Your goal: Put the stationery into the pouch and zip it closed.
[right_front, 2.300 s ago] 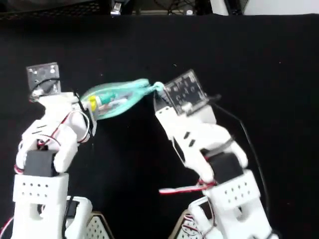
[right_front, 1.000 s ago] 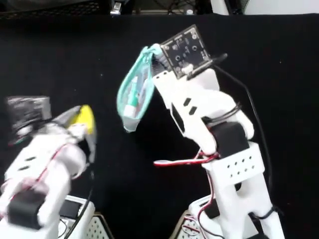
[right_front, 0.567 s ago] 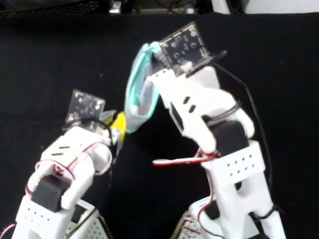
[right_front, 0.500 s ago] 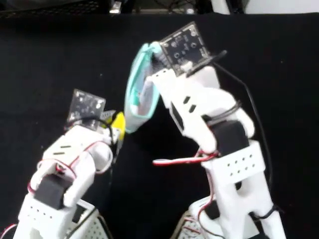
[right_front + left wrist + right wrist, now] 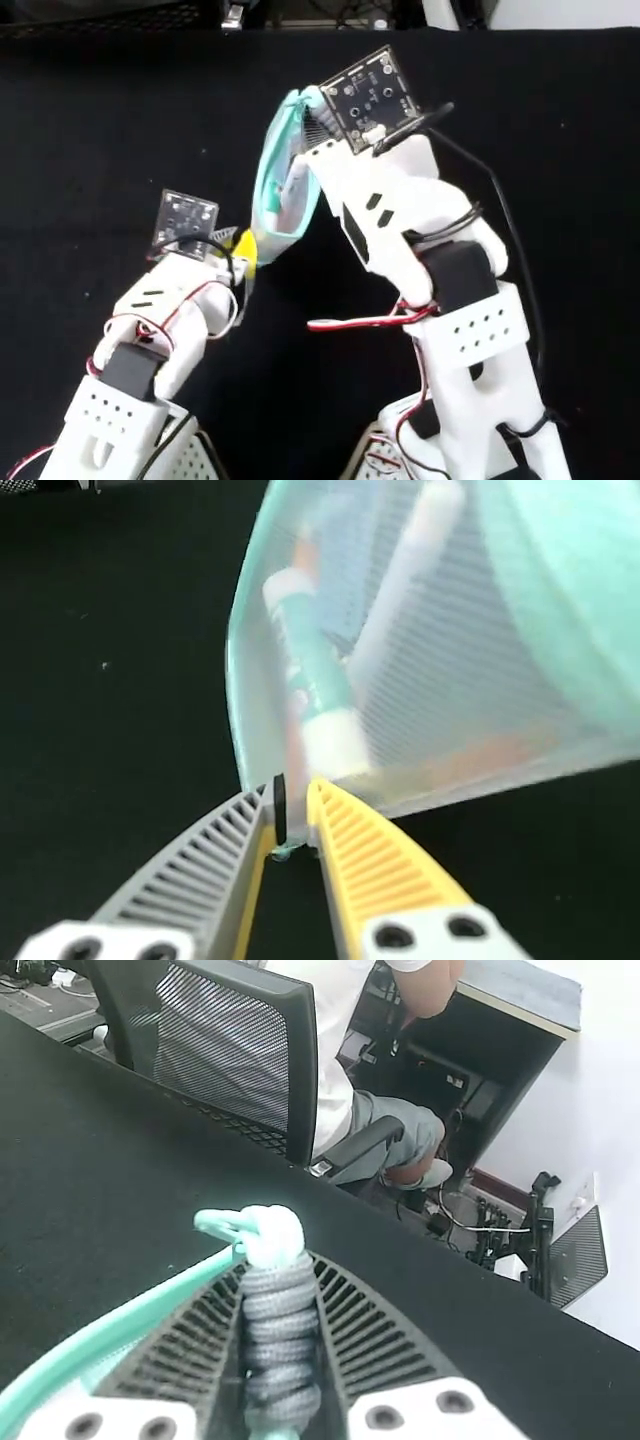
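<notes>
**Soft pouch hung between two grippers, held at both ends**

The left gripper [image 5: 285, 815], at about seven o'clock from the hanging load in the high view, has its grey and yellow fingers pressed narrow on a small dark tab [image 5: 280, 798] at the lower corner of the mint-green, see-through mesh pouch [image 5: 281, 180]. This may be the zip pull, though I cannot tell whether the zip is fully run.

The pouch hangs clear above the black cloth-covered counter [image 5: 120, 120], sagging from one o'clock down to seven. Inside lie a green-bodied stick with a white cap [image 5: 320, 680] and a slim white pen [image 5: 400, 590], along with something orange that is too blurred to name.

At the pouch's upper end the right gripper [image 5: 275, 1270] is clamped on a grey coiled cord [image 5: 275, 1330] tipped with a mint knot [image 5: 268, 1232].

The pouch looks light and limp. It will likely fold and swing rather than resist a pull, and the loose contents can slide to the low corner. The tab and the cord look like the firm places to hold, because the mesh itself would bunch up. The zip will probably only run if the two ends are kept taut against each other.
</notes>
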`<move>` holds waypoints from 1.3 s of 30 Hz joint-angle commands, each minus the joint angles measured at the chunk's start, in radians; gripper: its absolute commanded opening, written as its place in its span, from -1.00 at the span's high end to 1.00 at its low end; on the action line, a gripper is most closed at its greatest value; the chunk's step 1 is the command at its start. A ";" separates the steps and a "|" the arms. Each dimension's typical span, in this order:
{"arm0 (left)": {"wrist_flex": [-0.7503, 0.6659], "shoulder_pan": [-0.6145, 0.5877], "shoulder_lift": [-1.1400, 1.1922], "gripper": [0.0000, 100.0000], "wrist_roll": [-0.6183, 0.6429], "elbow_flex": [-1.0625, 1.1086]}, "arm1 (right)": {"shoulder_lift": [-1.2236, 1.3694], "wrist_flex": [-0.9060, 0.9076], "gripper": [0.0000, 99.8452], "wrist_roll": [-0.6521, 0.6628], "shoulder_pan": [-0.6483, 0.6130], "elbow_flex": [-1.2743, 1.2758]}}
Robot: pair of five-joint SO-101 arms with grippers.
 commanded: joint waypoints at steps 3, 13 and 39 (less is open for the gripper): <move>0.069 0.205 -0.009 0.86 0.021 -0.045 | -0.001 -0.009 0.98 -0.009 0.002 -0.033; 0.083 0.274 -0.009 0.86 -0.035 -0.036 | -0.001 -0.009 0.98 -0.012 0.002 -0.031; -0.089 -0.292 -0.011 0.86 0.100 -0.068 | 0.002 -0.011 0.98 -0.005 -0.060 -0.005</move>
